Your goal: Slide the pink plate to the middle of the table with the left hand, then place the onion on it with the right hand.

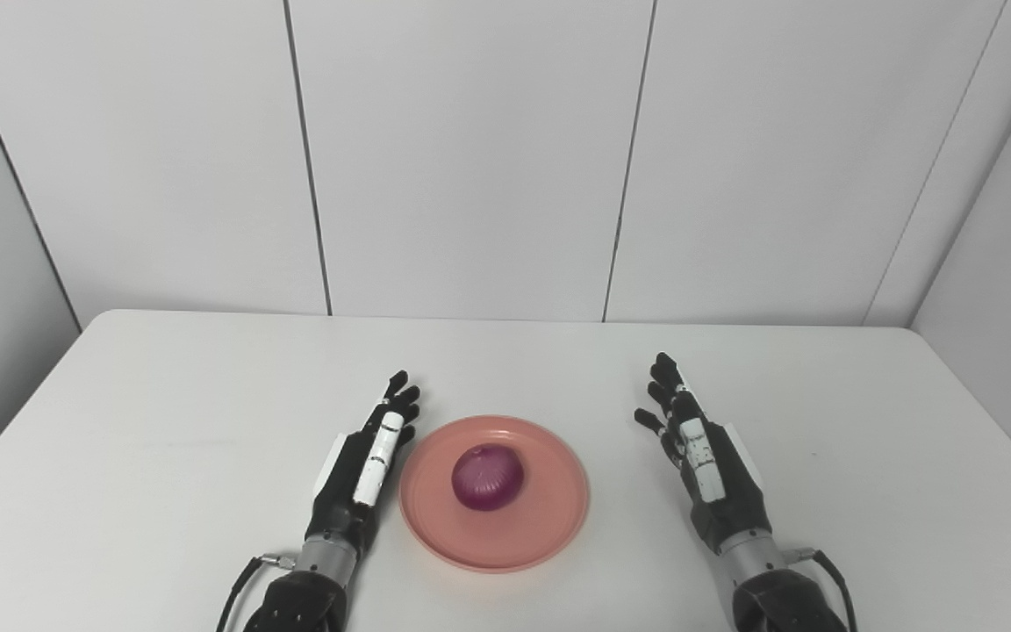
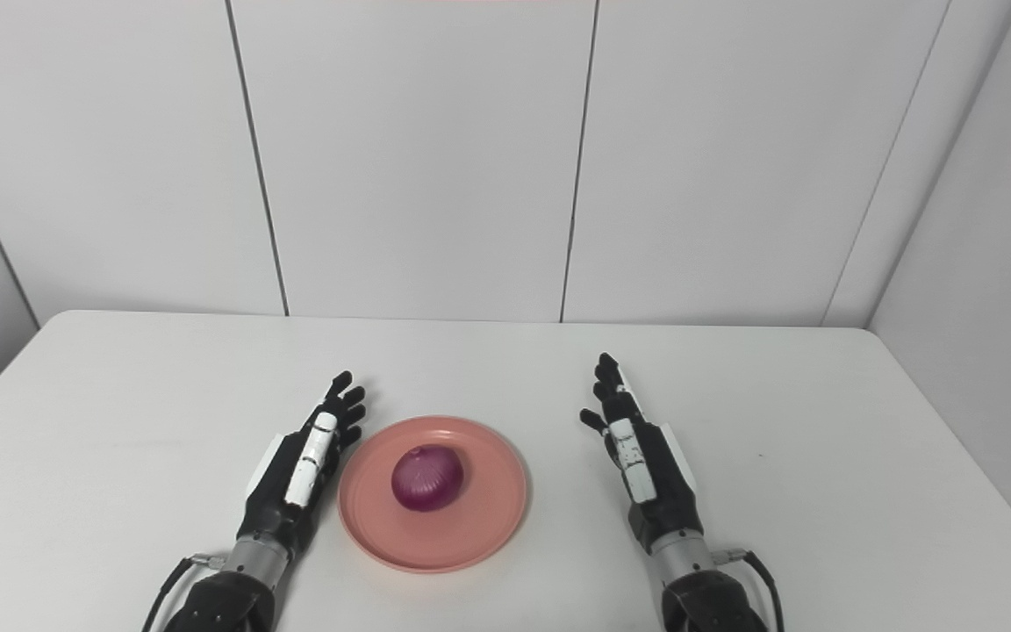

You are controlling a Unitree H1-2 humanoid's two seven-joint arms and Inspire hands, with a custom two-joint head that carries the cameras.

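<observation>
A pink plate (image 1: 549, 518) lies on the white table (image 1: 163, 421) near the front, about midway across. A purple onion (image 1: 488, 477) sits on the plate's middle. My left hand (image 1: 369, 465) lies just left of the plate's rim, fingers stretched and apart, holding nothing. My right hand (image 1: 703, 452) is to the right of the plate, a short gap away, fingers stretched and apart, holding nothing. The same scene shows in the right eye view: plate (image 2: 488, 518), onion (image 2: 427, 477), left hand (image 2: 304, 465), right hand (image 2: 641, 456).
The table's far edge (image 1: 505, 320) meets a white panelled wall. Grey walls stand at the left and right sides. Cables run from both wrists at the picture's bottom.
</observation>
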